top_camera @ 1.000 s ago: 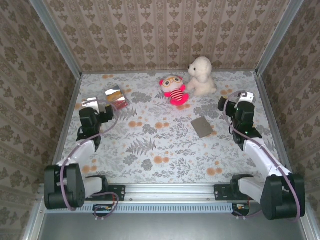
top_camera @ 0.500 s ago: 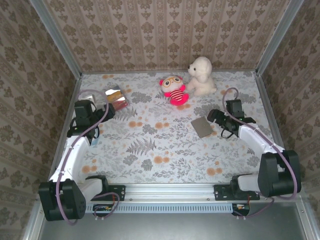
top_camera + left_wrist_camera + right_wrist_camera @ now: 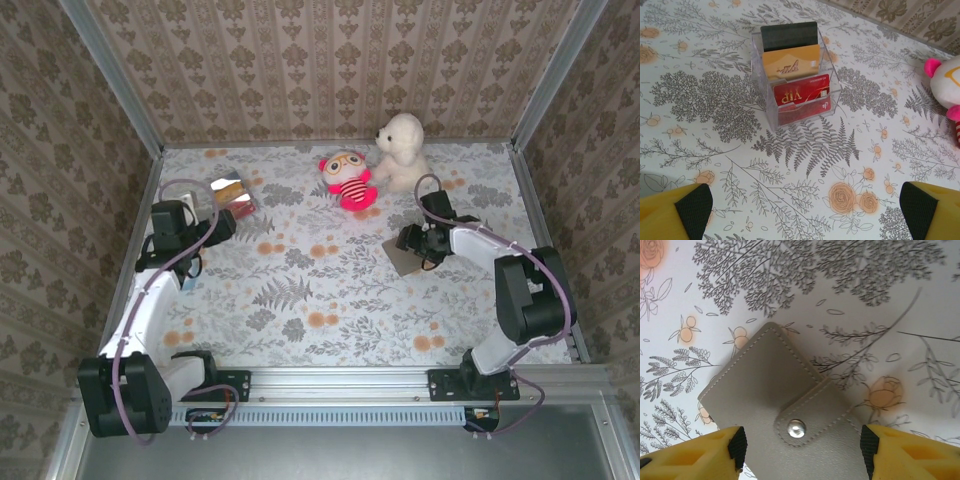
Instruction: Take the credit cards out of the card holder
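The card holder (image 3: 755, 390) is a flat grey wallet lying shut on the floral table, its flap fastened by a metal snap (image 3: 796, 428). From above, the card holder (image 3: 400, 262) lies right of centre. My right gripper (image 3: 803, 447) is low over it, open, one black pad (image 3: 737, 446) on each side of the flap. From above, the right gripper (image 3: 415, 240) covers the wallet's far edge. Credit cards, dark (image 3: 789, 36), gold (image 3: 791, 61) and red (image 3: 801, 92), stand in a clear rack (image 3: 805, 111). My left gripper (image 3: 805, 210) hangs wide open and empty, short of the rack.
A red plush doll (image 3: 347, 180) and a white plush dog (image 3: 402, 152) sit at the back centre. The clear rack (image 3: 231, 193) stands at the back left, just beyond the left gripper (image 3: 215, 228). Patterned walls close the table on three sides.
My right arm has swung left from the right wall and come down over the grey wallet, its jaws narrowing. The left arm shifted slightly towards the rack.
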Action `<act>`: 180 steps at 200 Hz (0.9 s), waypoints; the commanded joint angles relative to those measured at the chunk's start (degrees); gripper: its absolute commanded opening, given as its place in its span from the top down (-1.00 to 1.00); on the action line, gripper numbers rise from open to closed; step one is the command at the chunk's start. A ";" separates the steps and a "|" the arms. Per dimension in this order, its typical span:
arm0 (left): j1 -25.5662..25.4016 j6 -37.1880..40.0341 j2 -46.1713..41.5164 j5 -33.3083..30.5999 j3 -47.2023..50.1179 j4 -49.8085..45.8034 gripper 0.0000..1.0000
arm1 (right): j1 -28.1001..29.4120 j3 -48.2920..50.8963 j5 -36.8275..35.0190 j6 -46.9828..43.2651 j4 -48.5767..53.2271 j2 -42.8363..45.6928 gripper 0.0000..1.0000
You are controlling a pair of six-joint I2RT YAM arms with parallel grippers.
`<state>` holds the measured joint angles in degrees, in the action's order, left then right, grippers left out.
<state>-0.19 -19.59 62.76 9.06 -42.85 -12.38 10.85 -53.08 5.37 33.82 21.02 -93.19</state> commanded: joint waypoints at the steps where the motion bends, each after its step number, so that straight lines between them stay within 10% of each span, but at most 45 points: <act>1: -0.12 -1.51 1.34 0.86 -0.88 -0.45 -1.00 | 2.12 -2.02 -1.11 -0.56 3.32 -2.44 -0.23; 104: -18.08 -11.40 14.05 6.22 -5.99 -0.53 -0.90 | 20.72 -8.73 2.60 9.33 0.69 -13.51 -0.19; 180: -30.88 -34.12 20.85 10.44 1.41 11.90 -0.72 | 20.58 -10.23 7.71 10.94 -0.73 -8.51 -0.19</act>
<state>-28.36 -43.70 81.84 16.14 -43.33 -7.31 32.08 -62.74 11.27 44.38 16.97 -104.27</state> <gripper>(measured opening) 0.877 0.594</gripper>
